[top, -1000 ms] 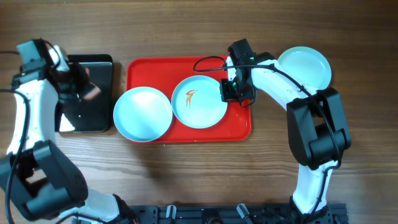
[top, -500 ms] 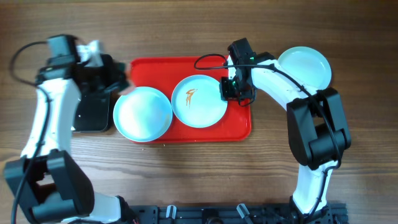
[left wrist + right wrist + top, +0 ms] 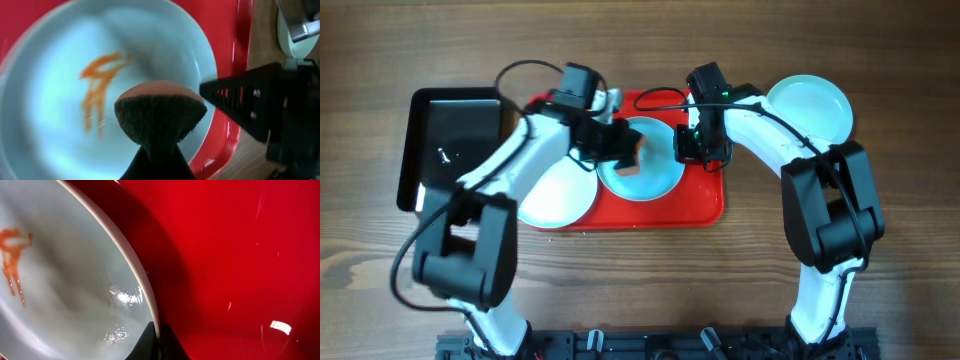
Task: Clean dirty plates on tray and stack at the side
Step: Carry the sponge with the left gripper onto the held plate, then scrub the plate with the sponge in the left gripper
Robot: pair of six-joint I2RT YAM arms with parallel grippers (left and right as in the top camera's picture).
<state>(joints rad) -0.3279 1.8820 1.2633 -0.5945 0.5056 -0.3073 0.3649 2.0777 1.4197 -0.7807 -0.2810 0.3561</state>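
Note:
A pale plate (image 3: 658,176) with an orange-brown smear (image 3: 97,85) lies in the middle of the red tray (image 3: 705,205). My right gripper (image 3: 686,147) is shut on that plate's right rim (image 3: 145,287), one finger on each side of the edge. My left gripper (image 3: 623,150) hangs over the same plate, shut on a dark green sponge (image 3: 160,112) with a pinkish top, just right of the smear. A second plate (image 3: 552,195) overlaps the tray's left edge. A third plate (image 3: 810,108) rests on the table to the right of the tray.
A black rectangular tray (image 3: 455,130) stands on the table left of the red tray. The left arm stretches across the second plate. Cables loop above both wrists. Wooden table surrounds the trays.
My left arm has swung right from the black tray, carrying the sponge over the smeared plate. The right arm and the plates have not moved.

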